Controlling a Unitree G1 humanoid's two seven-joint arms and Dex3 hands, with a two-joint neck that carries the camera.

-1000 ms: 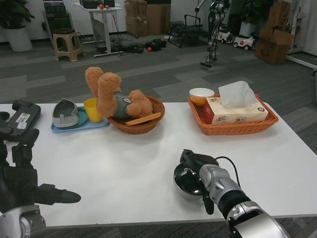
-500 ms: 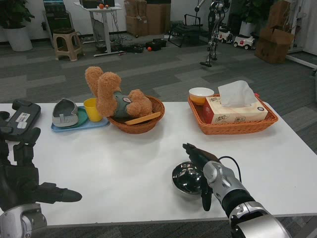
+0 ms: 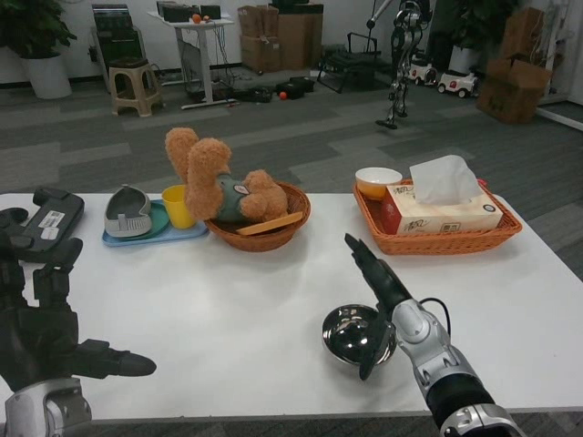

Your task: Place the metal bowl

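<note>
The metal bowl (image 3: 351,333) stands upright on the white table (image 3: 209,309), near the front edge and right of the middle. My right hand (image 3: 381,289) is at the bowl's right rim. Its fingers stretch straight forward above the table, past the bowl, and the thumb hangs down by the bowl's near right edge. Nothing is gripped in it. My left hand (image 3: 41,314) waits at the front left, fingers apart, holding nothing.
At the back stand a round wicker basket (image 3: 273,232) with a brown teddy bear (image 3: 214,182), a blue tray (image 3: 150,232) bearing a yellow cup (image 3: 178,205) and a grey object, and an orange basket (image 3: 437,238) with a tissue box and a small bowl.
My right hand has let go of the metal bowl: its fingers, curled over the bowl a second ago, now point forward. The bowl rests on the table. The camera has tilted slightly.
</note>
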